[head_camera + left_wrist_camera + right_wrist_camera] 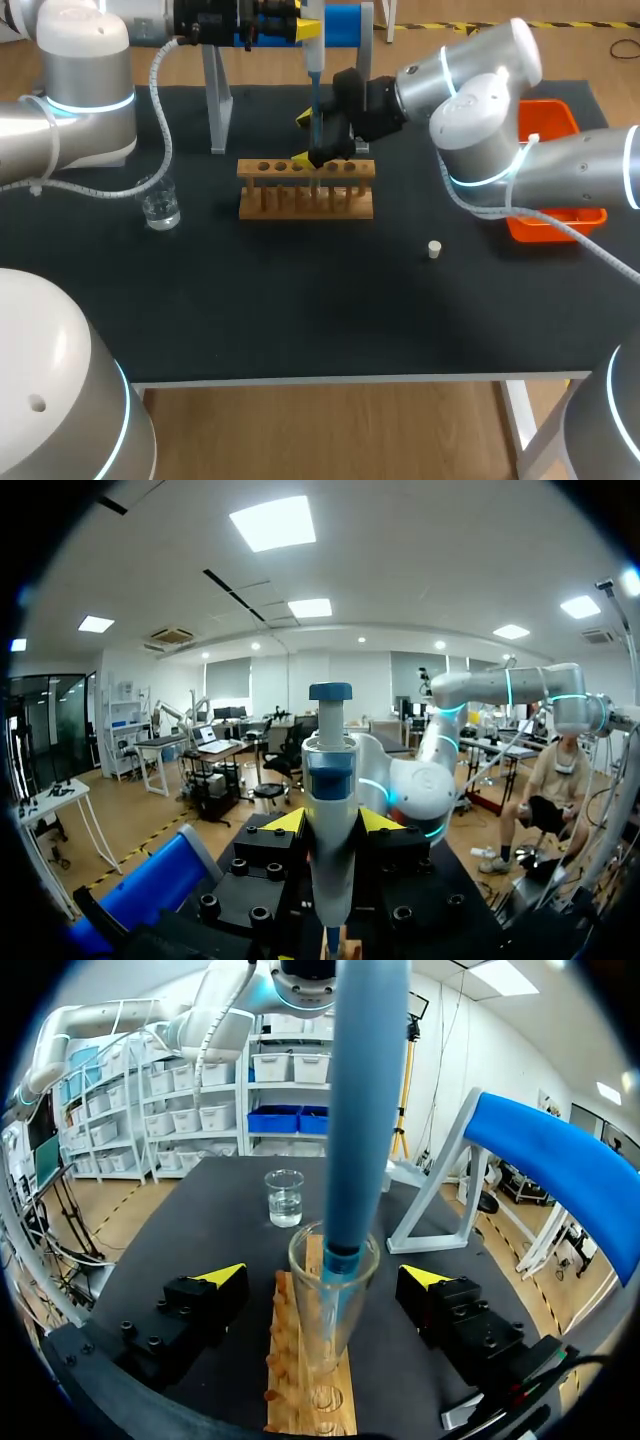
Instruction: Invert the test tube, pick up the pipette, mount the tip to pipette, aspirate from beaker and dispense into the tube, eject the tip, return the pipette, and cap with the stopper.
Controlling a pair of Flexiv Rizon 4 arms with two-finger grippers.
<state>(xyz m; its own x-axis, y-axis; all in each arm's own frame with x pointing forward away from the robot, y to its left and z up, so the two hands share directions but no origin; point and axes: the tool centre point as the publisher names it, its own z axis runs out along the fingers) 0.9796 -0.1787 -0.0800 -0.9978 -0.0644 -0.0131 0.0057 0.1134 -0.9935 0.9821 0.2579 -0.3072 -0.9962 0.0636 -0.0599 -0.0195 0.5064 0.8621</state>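
The left arm [85, 85] reaches along the far edge of the tabletop [300, 310], its jaws clamped on the pipette [328, 860], which hangs upright with its blue shaft going down into the test tube [330, 1340]. The tube stands in the wooden rack [306, 190]. The right arm [480, 85] stretches in over the rack, its jaws spread wide either side of the tube, touching neither side. The beaker [160, 205] stands left of the rack, the stopper [434, 249] to its right
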